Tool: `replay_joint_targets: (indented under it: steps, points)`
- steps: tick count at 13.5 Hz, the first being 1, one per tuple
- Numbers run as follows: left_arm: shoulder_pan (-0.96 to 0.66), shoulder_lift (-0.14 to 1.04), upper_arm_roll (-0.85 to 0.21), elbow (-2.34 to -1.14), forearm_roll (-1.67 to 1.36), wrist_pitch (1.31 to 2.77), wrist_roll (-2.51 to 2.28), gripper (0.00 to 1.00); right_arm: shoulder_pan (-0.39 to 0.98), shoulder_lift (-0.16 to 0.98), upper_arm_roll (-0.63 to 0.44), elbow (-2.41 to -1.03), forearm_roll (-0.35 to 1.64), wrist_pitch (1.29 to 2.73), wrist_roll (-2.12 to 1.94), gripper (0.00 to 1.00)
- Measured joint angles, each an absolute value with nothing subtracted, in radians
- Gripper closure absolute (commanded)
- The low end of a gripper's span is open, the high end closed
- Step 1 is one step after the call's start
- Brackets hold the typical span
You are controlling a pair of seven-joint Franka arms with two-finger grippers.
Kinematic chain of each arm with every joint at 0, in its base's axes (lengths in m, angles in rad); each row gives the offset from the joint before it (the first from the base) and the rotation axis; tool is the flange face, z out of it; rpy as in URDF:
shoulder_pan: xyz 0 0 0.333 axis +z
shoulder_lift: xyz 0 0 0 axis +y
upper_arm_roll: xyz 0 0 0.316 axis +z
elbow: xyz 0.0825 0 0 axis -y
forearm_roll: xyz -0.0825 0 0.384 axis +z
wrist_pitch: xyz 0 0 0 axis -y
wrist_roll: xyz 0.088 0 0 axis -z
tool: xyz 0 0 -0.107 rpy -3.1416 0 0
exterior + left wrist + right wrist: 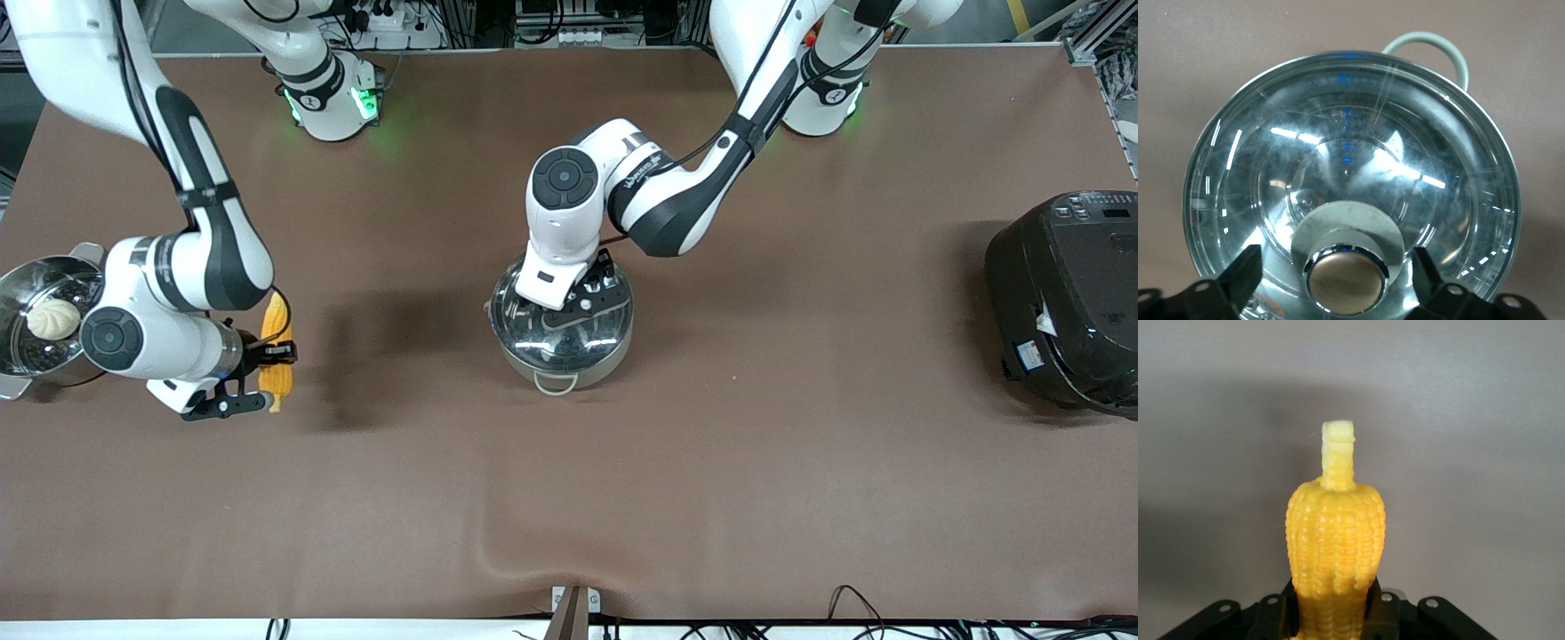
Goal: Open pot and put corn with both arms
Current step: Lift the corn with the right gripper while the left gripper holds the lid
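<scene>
We found the right gripper [264, 377] clamped on the corn cob [275, 349] beside the steamer pot [27, 293], while the left gripper [1336, 267] straddled the tan knob [1343, 283], fingers spread and not gripping. The glass lid [562, 307] sat on the pot [558, 369] at mid-table, so we judged the next move needed those fingers closed on the knob and the lid lifted.

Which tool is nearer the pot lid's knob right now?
Left. The left tool is over the pot, its open fingers straddling the lid's knob. The right tool is at the right arm's end of the table, shut on the corn.
</scene>
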State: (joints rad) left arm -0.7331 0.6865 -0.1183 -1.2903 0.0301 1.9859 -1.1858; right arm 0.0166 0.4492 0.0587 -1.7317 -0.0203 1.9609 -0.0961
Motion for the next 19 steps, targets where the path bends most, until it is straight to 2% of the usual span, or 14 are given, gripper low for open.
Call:
replay_joint_targets:
  steps: [2,3,5,6,9,12,15,19]
  points:
    - [-0.738,0.688,-0.118,-1.290,0.030,1.986,-1.188,0.24,0.031,0.444,0.073,-1.674,0.018,1.891,-0.087,1.00]
    - [-0.742,0.690,-0.118,-1.290,0.030,1.986,-1.188,0.31,0.034,0.444,0.076,-1.649,0.047,1.867,-0.086,1.00]
    - [-0.749,0.692,-0.118,-1.290,0.030,1.986,-1.203,0.55,0.042,0.444,0.078,-1.614,0.077,1.837,-0.060,1.00]
    - [-0.751,0.691,-0.118,-1.287,0.030,1.988,-1.206,0.62,0.051,0.444,0.079,-1.605,0.080,1.826,-0.031,1.00]
    - [-0.751,0.690,-0.116,-1.284,0.030,1.987,-1.208,0.65,0.102,0.443,0.085,-1.589,0.082,1.816,0.071,1.00]
    - [-0.750,0.690,-0.115,-1.284,0.030,1.987,-1.209,0.88,0.181,0.443,0.086,-1.581,0.084,1.816,0.156,1.00]
    - [-0.749,0.690,-0.113,-1.283,0.030,1.989,-1.210,1.00,0.257,0.442,0.087,-1.572,0.083,1.817,0.243,1.00]
    - [-0.735,0.656,-0.104,-1.268,0.030,1.989,-1.212,1.00,0.321,0.442,0.086,-1.567,0.078,1.830,0.304,1.00]
